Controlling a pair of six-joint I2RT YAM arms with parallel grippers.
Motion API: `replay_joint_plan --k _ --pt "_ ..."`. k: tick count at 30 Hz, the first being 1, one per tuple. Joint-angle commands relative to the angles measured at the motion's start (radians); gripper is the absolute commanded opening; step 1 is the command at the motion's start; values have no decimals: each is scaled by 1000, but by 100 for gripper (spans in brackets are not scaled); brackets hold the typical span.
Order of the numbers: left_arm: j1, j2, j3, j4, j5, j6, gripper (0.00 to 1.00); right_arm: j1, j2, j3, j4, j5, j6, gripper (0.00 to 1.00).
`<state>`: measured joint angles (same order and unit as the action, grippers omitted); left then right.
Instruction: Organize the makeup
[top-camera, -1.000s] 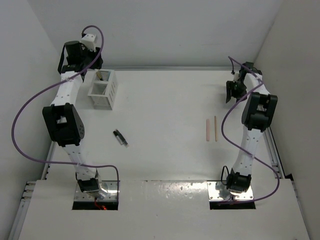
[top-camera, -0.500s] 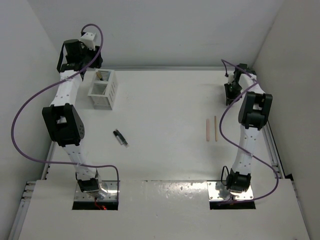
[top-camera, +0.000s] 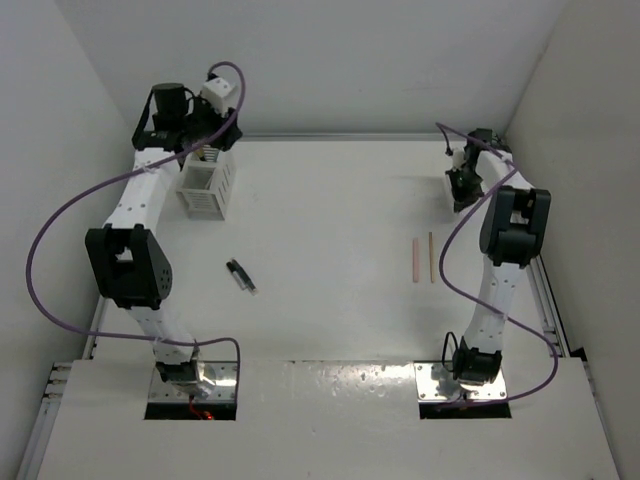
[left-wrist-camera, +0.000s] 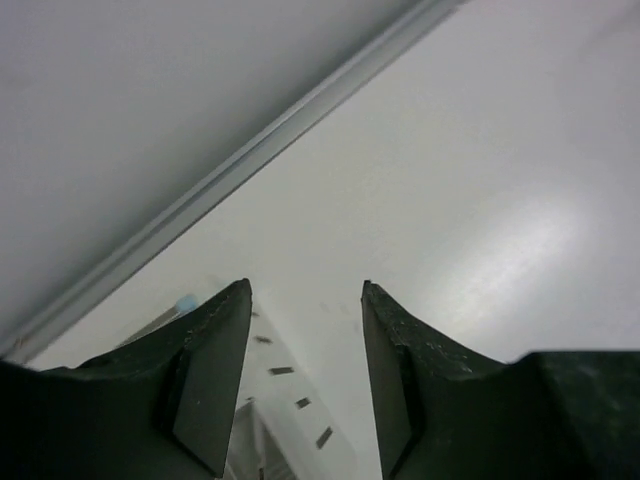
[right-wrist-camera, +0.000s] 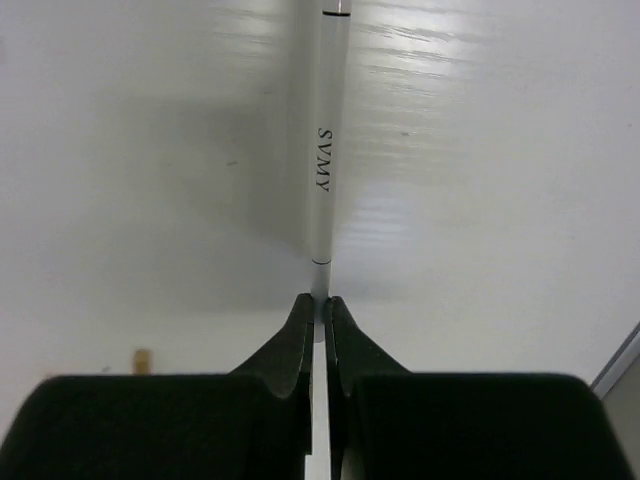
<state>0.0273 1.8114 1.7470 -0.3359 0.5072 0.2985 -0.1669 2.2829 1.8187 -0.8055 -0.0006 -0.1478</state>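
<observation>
My right gripper (right-wrist-camera: 319, 300) is shut on a pale stick (right-wrist-camera: 326, 150) printed "SVMY", which reaches away from the jaws low over the table. In the top view that gripper (top-camera: 460, 188) sits at the far right of the table. A pink stick (top-camera: 415, 260) and a tan stick (top-camera: 431, 257) lie side by side nearer the arm's base. A short black tube (top-camera: 240, 276) lies left of the middle. My left gripper (top-camera: 205, 140) hovers open over the back of the white slotted box (top-camera: 207, 190). Nothing is between its fingers (left-wrist-camera: 305, 290). A light blue tip (left-wrist-camera: 185, 301) shows beside the left finger.
The back wall's metal rail (left-wrist-camera: 300, 120) runs just beyond the left gripper. The right side wall stands close to the right arm (top-camera: 510, 225). Purple cables (top-camera: 60, 220) loop off both arms.
The right gripper has closed on the pale stick at the far right. The left wrist has swung rightward, from behind the box's left corner to over its back.
</observation>
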Motion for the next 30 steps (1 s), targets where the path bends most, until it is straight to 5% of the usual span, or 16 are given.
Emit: replay_joint_plan --k 1,3,7,13,23,30 --pt "-82 -132 -73 -55 218 262 54 82 -172 -6 71 -31 -32 0" --pt "-125 -170 -122 -64 199 377 55 144 -246 -22 62 -94 -4 0" --pt "-265 -277 -298 -54 10 863 58 269 -335 -102 80 -252 98 0" --pt "-360 -526 -761 453 -15 1299 70 441 -410 -168 172 -533 365 0" --pt "-417 -529 -820 434 119 1597 71 664 -433 -104 163 -638 453 0" --pt "-426 -500 -830 376 93 1637 70 707 -447 -142 170 -642 459 0"
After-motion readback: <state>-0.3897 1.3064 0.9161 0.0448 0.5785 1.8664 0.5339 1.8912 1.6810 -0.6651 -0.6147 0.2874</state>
